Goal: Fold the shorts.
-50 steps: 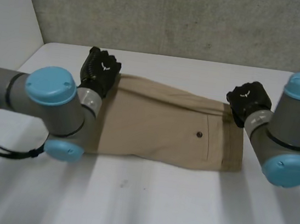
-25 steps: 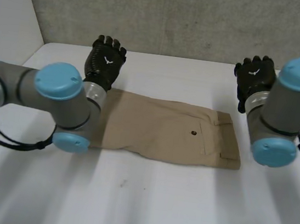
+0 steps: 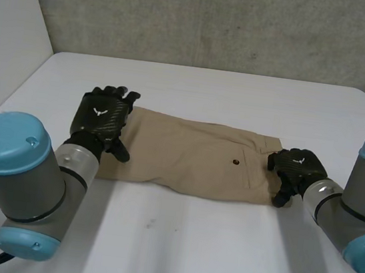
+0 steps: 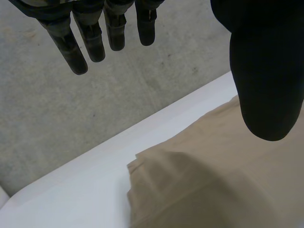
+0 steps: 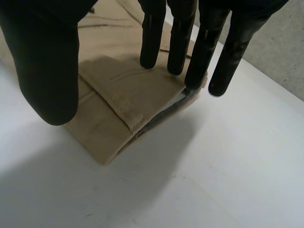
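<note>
The tan shorts (image 3: 193, 158) lie folded in a long strip across the middle of the white table (image 3: 187, 251), with a button pocket near the right end. My left hand (image 3: 100, 120) hovers over the shorts' left end. In its own view the fingers (image 4: 95, 33) are straight and the thumb is apart, above the leg hems (image 4: 156, 166), and it holds nothing. My right hand (image 3: 297, 168) is at the waistband end. Its straight fingers (image 5: 180, 33) reach down to the waistband corner (image 5: 123, 102), and the thumb stays clear of the cloth.
A grey concrete wall (image 3: 218, 20) runs behind the table's far edge. A pale wall (image 3: 8, 33) stands at the left. Bare white table (image 5: 213, 180) surrounds the shorts on every side.
Both hands let go of the shorts' far edge and opened. They have come back towards me and down over the two ends. The shorts now lie narrower than when I held them.
</note>
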Available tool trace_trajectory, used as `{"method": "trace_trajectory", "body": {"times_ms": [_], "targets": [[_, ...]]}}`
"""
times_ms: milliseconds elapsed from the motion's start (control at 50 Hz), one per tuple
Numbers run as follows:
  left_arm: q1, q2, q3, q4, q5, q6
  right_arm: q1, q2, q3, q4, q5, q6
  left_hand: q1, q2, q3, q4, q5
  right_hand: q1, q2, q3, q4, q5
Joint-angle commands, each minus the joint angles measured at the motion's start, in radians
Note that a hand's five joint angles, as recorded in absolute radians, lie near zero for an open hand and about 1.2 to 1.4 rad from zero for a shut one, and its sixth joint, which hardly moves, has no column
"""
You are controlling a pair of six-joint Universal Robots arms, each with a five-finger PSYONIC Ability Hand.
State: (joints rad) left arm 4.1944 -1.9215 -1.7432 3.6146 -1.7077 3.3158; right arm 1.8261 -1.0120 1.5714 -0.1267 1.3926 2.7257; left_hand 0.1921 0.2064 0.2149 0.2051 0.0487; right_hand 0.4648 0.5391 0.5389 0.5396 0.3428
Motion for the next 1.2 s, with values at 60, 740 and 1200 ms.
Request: {"method": "trace_trajectory", "body": {"times_ms": [60,740,1200], "targets": [[0.027,-0.008,0.001,-0.002,-0.003,0.004,-0.001,0.041,-0.025,-0.011,-0.014,-0.009,-0.014,-0.028,-0.037,-0.027,-0.045,0.931,0.857,0.857,0.856,0.879],[0.024,0.035,-0.027,-0.001,-0.003,0.005,0.166,-0.111,-0.154,-0.146,0.002,-0.635,-0.017,-0.031,-0.040,-0.030,-0.048,0.932,0.857,0.857,0.857,0.879],[0.009,0.044,0.017,-0.004,0.002,0.005,0.320,-0.144,-0.085,-0.146,-0.155,-0.191,-0.018,-0.032,-0.040,-0.031,-0.049,-0.290,-0.365,-0.364,-0.365,-0.343]]}}
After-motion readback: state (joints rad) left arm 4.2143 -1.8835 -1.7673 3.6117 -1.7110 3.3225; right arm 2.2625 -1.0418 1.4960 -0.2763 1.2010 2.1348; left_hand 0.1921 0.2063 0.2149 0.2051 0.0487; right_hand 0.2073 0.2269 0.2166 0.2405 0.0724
